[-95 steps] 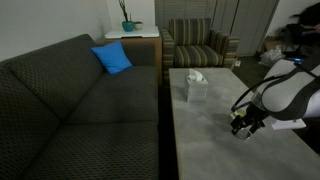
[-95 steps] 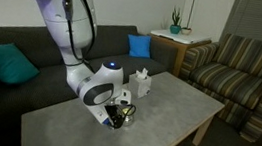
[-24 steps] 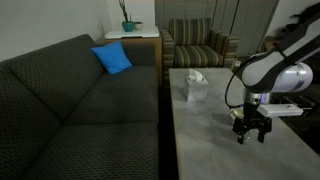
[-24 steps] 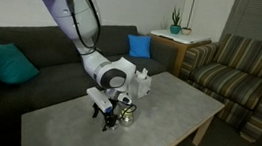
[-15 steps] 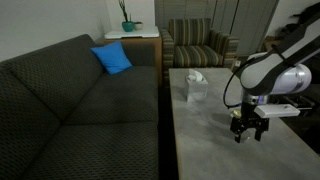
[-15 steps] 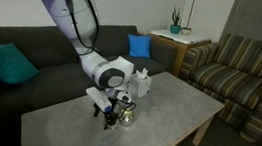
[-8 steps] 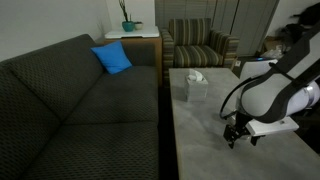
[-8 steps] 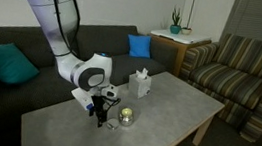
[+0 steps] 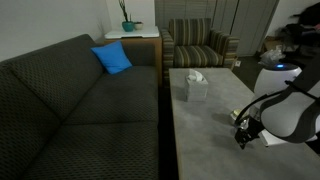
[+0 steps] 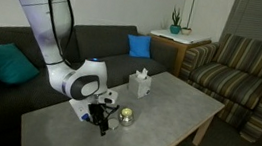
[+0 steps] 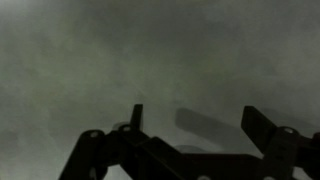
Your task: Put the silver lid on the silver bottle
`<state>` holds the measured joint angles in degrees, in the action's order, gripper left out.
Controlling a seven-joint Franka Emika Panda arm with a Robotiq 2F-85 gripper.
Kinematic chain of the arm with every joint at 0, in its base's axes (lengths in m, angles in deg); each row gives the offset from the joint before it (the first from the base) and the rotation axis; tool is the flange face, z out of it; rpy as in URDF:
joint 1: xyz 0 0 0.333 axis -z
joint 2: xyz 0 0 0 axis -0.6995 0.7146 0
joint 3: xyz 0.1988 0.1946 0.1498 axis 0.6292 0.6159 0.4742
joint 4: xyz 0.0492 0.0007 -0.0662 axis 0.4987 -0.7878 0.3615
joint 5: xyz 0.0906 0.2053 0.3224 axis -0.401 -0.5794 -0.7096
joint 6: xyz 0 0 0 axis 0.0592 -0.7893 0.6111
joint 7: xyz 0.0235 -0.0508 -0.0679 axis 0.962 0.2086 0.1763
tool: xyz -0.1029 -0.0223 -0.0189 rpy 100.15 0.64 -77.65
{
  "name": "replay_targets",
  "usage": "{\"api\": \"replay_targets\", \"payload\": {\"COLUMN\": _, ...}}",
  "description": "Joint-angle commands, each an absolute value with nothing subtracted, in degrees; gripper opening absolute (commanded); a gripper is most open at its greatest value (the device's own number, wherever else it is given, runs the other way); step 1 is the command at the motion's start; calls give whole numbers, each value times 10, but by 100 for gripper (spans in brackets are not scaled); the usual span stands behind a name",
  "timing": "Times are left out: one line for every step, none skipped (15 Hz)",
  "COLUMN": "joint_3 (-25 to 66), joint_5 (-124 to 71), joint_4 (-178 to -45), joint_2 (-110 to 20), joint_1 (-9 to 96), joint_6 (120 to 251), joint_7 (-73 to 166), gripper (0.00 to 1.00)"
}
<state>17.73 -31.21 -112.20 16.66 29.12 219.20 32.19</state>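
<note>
In an exterior view, the fingers (image 9: 243,135) are hanging low over the grey desk (image 9: 205,120) at the end of the white arm (image 9: 290,112). Their dark shape is too small here to tell whether they are apart or together. The silver bottle is not showing clearly from this side. One white tissue box (image 9: 194,86) is standing well apart from the fingers, farther along the desk. Beyond the fingers, one blue cushion (image 9: 113,58) is lying on the dark sofa (image 9: 70,100). One striped armchair (image 9: 200,45) and one potted plant (image 9: 128,22) are standing farther off again.

In an exterior view from the opposite side, the fingers (image 10: 103,123) are pointing down at the desk (image 10: 176,114). One silver bottle (image 10: 125,115) is standing upright just beside them, on their side facing the tissue box (image 10: 141,83). It is outside the gap between the fingers, and whether it is touching them cannot be told. The silver lid is lying flat on the desk between the fingers and the bottle. One blue cushion (image 10: 138,46) and one teal cushion (image 10: 1,63) are resting on the sofa behind the fingers.

In the wrist view, two fingers (image 11: 265,125) are coming in from the bottom edge, standing wide apart. Only blurred grey desk (image 11: 150,60) is showing between them and ahead of them, and they are clamping nothing.
</note>
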Motion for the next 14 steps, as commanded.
{"api": "replay_targets", "payload": {"joint_3": 181, "joint_5": -319, "joint_4": -1120, "joint_2": 173, "joint_1": 321, "joint_6": 2244, "joint_7": 352, "gripper": 100}}
{"api": "replay_targets", "payload": {"joint_3": 189, "joint_5": -316, "joint_4": -1115, "joint_2": 175, "joint_1": 336, "joint_6": 2255, "joint_7": 367, "gripper": 100}}
{"api": "replay_targets", "payload": {"joint_3": 199, "joint_5": -312, "joint_4": -1107, "joint_2": 179, "joint_1": 352, "joint_6": 2266, "joint_7": 385, "gripper": 100}}
{"api": "replay_targets", "payload": {"joint_3": 209, "joint_5": -308, "joint_4": -1098, "joint_2": 182, "joint_1": 368, "joint_6": 2274, "joint_7": 403, "gripper": 100}}
{"api": "replay_targets", "payload": {"joint_3": 221, "joint_5": -305, "joint_4": -1087, "joint_2": 186, "joint_1": 384, "joint_6": 2280, "joint_7": 421, "gripper": 100}}
{"api": "replay_targets", "payload": {"joint_3": 231, "joint_5": -304, "joint_4": -1076, "joint_2": 191, "joint_1": 398, "joint_6": 2279, "joint_7": 436, "gripper": 100}}
{"api": "replay_targets", "payload": {"joint_3": 243, "joint_5": -301, "joint_4": -1061, "joint_2": 195, "joint_1": 413, "joint_6": 2269, "joint_7": 452, "gripper": 100}}
{"api": "replay_targets", "payload": {"joint_3": 255, "joint_5": -299, "joint_4": -1049, "joint_2": 200, "joint_1": 427, "joint_6": 2260, "joint_7": 468, "gripper": 100}}
{"api": "replay_targets", "payload": {"joint_3": 267, "joint_5": -298, "joint_4": -1032, "joint_2": 206, "joint_1": 439, "joint_6": 2248, "joint_7": 481, "gripper": 100}}
{"api": "replay_targets", "payload": {"joint_3": 276, "joint_5": -297, "joint_4": -1019, "joint_2": 213, "joint_1": 448, "joint_6": 2239, "joint_7": 493, "gripper": 100}}
{"api": "replay_targets", "payload": {"joint_3": 283, "joint_5": -297, "joint_4": -1006, "joint_2": 219, "joint_1": 454, "joint_6": 2229, "joint_7": 502, "gripper": 100}}
{"api": "replay_targets", "payload": {"joint_3": 289, "joint_5": -299, "joint_4": -992, "joint_2": 226, "joint_1": 459, "joint_6": 2219, "joint_7": 509, "gripper": 100}}
{"api": "replay_targets", "payload": {"joint_3": 292, "joint_5": -301, "joint_4": -979, "joint_2": 233, "joint_1": 460, "joint_6": 2204, "joint_7": 512, "gripper": 100}}
{"api": "replay_targets", "payload": {"joint_3": 294, "joint_5": -303, "joint_4": -965, "joint_2": 240, "joint_1": 459, "joint_6": 2192, "joint_7": 513, "gripper": 100}}
